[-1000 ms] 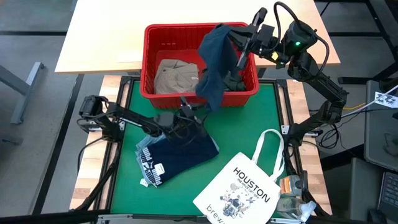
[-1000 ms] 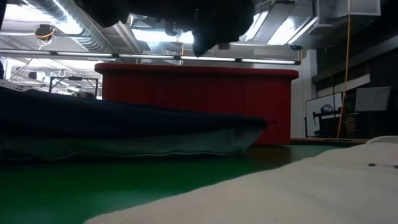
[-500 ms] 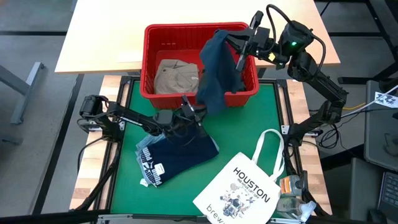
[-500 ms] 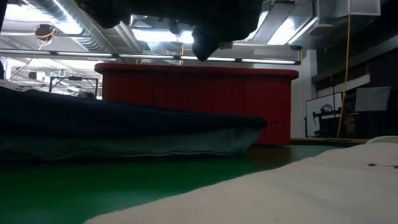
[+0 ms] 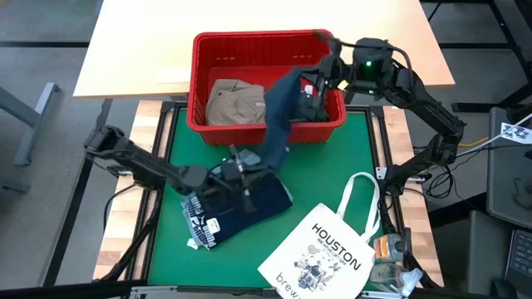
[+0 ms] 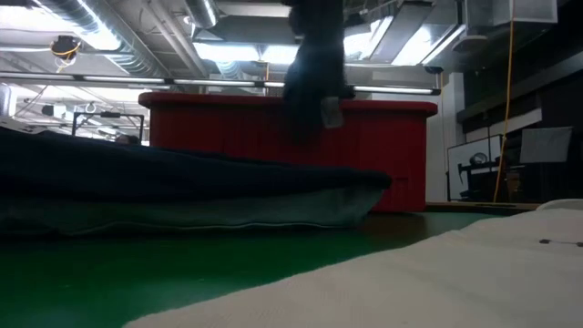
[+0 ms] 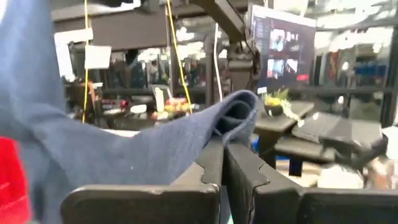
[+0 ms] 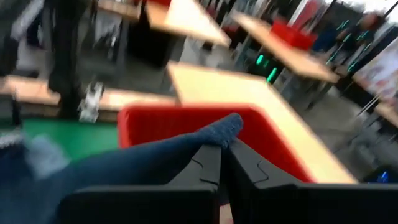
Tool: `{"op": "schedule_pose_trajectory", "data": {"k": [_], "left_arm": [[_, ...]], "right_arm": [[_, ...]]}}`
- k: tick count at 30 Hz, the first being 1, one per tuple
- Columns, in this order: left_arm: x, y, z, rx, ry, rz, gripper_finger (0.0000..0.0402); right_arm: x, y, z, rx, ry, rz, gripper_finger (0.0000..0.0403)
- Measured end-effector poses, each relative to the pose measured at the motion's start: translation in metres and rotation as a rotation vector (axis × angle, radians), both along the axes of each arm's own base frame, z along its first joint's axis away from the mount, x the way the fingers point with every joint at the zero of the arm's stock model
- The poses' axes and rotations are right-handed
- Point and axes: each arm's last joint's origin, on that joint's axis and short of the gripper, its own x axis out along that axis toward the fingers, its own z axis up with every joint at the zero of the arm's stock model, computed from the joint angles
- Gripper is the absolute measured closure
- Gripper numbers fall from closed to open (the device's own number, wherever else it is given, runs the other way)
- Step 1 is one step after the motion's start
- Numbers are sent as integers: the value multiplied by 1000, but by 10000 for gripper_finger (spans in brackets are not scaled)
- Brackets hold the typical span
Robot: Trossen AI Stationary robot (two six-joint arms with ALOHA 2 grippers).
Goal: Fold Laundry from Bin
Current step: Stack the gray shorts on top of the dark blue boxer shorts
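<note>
**Both claws clenching one blue garment**

The right gripper (image 5: pixel 318 83) is pinching the blue garment (image 5: pixel 278 112) above the red bin (image 5: pixel 199 83), at the green mat's (image 5: pixel 332 187) far edge. The left gripper (image 5: pixel 246 169) is clamping its lower end over the folded navy garment (image 5: pixel 249 203). A khaki garment (image 5: pixel 233 101) is lying in the bin.

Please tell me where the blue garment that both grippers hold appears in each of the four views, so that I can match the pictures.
High view: the blue garment hangs over the red bin's front wall, centre.
Low view: a dark strip hanging at top centre, before the bin.
Left wrist view: a fold pinched in the left gripper.
Right wrist view: a fold pinched in the right gripper.
Shared landmark: the bin.
</note>
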Motion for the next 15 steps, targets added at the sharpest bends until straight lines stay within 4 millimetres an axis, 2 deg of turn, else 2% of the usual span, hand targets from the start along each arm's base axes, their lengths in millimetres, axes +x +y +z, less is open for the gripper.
{"op": "schedule_pose_trajectory", "data": {"k": [9,15], "left_arm": [[-46,-33,17,-64,90,-14,401],[-66,-52,7,-141,190,-72,401]], "right_arm": [[-7,7,-22,144,211,120,393],[-9,14,-36,326,304,286,393]]}}
